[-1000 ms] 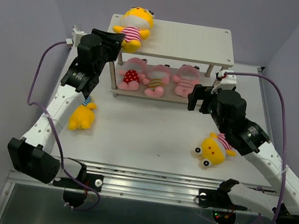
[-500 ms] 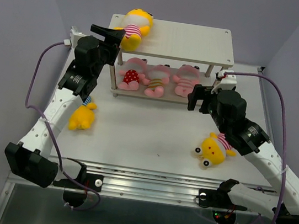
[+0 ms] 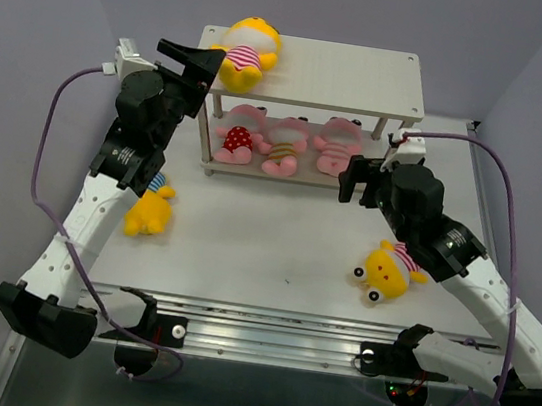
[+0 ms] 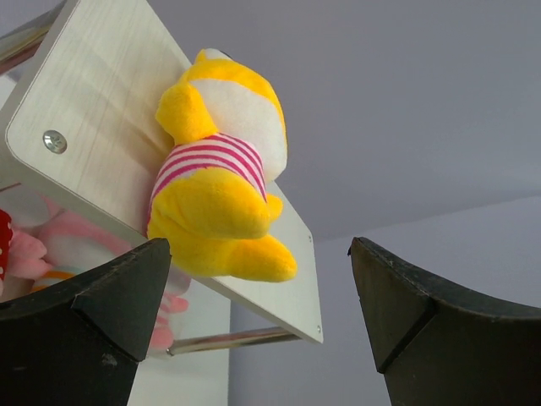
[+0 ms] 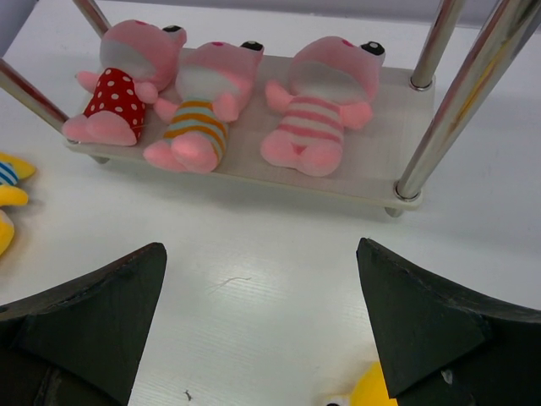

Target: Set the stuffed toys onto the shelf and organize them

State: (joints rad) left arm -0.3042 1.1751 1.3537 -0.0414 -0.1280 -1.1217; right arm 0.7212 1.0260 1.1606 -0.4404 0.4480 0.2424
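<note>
Plain white bench (image 3: 275, 244) with grey walls all round, and the shelf (image 3: 349, 78) sits at the far side, both tiers in view.

The left gripper (image 4: 258, 249) is up at the left end of the top board, fingers spread wide and holding nothing. Right in front of it is a yellow toy in a pink striped shirt (image 3: 244, 50), lying on that board with its feet at the front edge, toward the gripper. The right gripper (image 5: 260, 247) is also spread and empty, facing the lower tier, where three pink toys lie in a row: red dotted (image 3: 240, 136), orange striped (image 3: 287, 145), pink striped (image 3: 338, 144). So four are shelved, I reckon.

Two yellow ones are left on the bench, and that's what the next move turns on. The left yellow toy (image 3: 151, 208) lies just beside the left arm, partly tucked under it. The right yellow toy (image 3: 388, 270) lies against the right forearm, head toward the near edge, body angled back and right. Each is closer to its own arm but sits behind its gripper, nearer the bases. My guess is either gripper has to pull back and tip down, with its own forearm in the way.
</note>
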